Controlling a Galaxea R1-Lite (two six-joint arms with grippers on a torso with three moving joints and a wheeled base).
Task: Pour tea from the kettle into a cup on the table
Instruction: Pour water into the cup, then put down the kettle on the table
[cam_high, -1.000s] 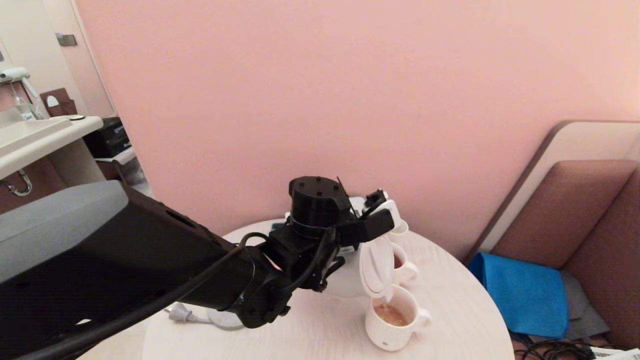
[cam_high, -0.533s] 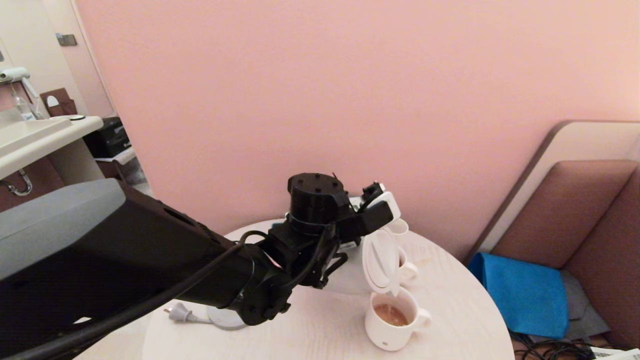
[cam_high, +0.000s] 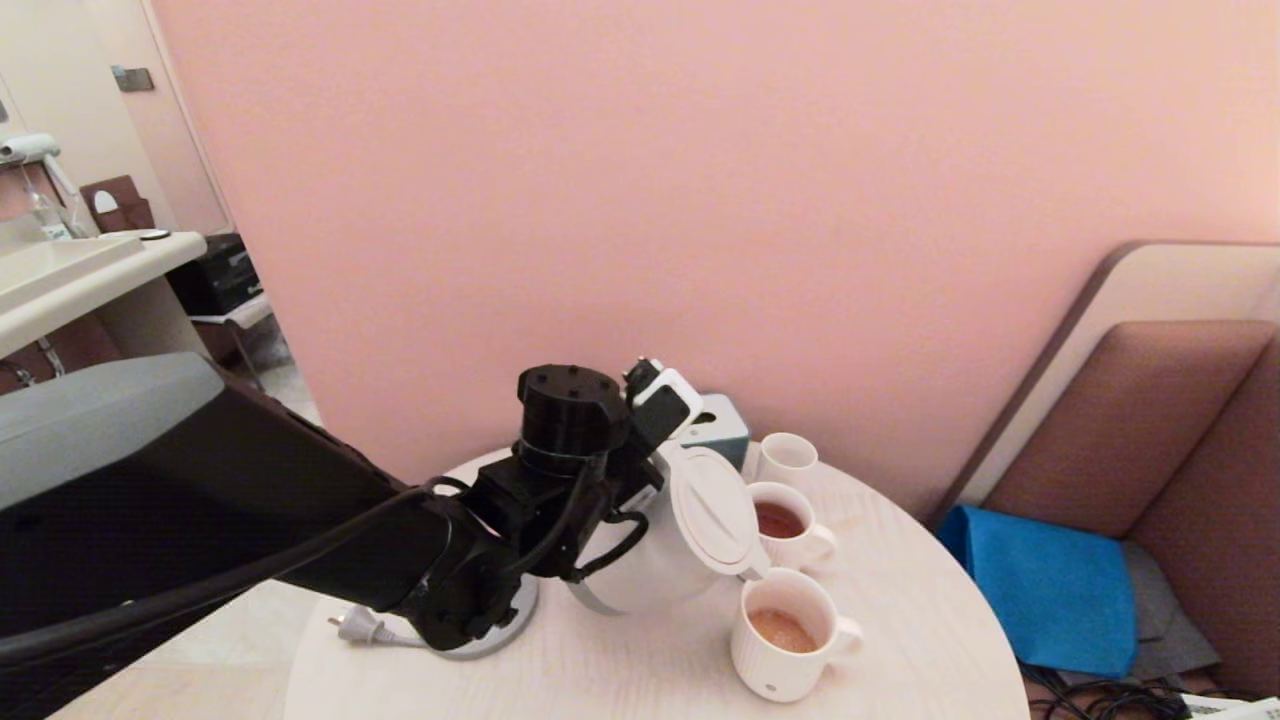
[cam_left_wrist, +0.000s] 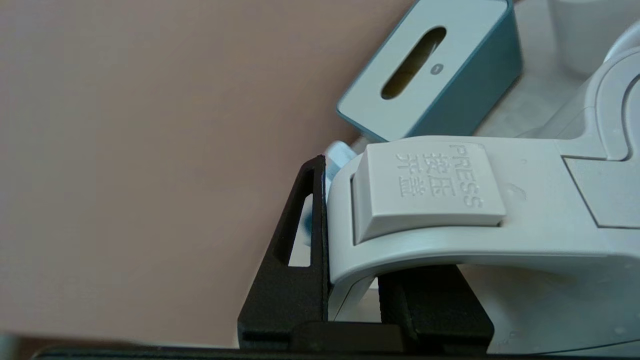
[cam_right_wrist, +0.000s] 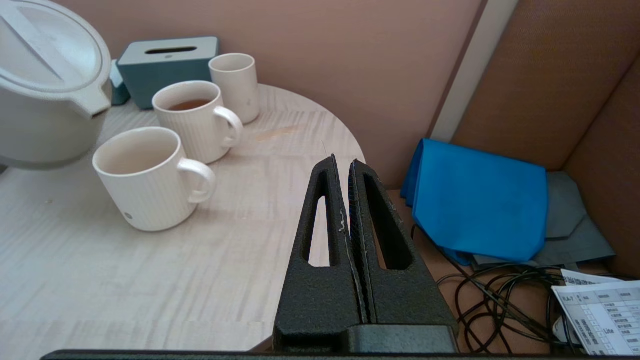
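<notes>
Table: round tabletop of pale whitish wood grain (cam_high: 900, 640), carrying everything below.
Kettle: large white plastic electric kettle (cam_high: 690, 540), mid-table, tilted, spout toward the near edge above the mug's rim.
Left gripper (cam_left_wrist: 350, 280): clamped on the kettle's loop handle, on the side away from the spout.
Cup: white ribbed handled mug (cam_high: 790, 635), near edge, holding pale orange-brown tea (cam_high: 780, 630).
Right gripper (cam_right_wrist: 345, 200): closed, empty, off the table's right edge.

Kettle (cam_high: 660, 550) looks like smooth matt white plastic, table (cam_high: 900, 640) pale wood grain, cup (cam_right_wrist: 145, 180) ribbed and probably glazed ceramic, gripper fingers (cam_right_wrist: 320, 240) rough black plastic.
</notes>
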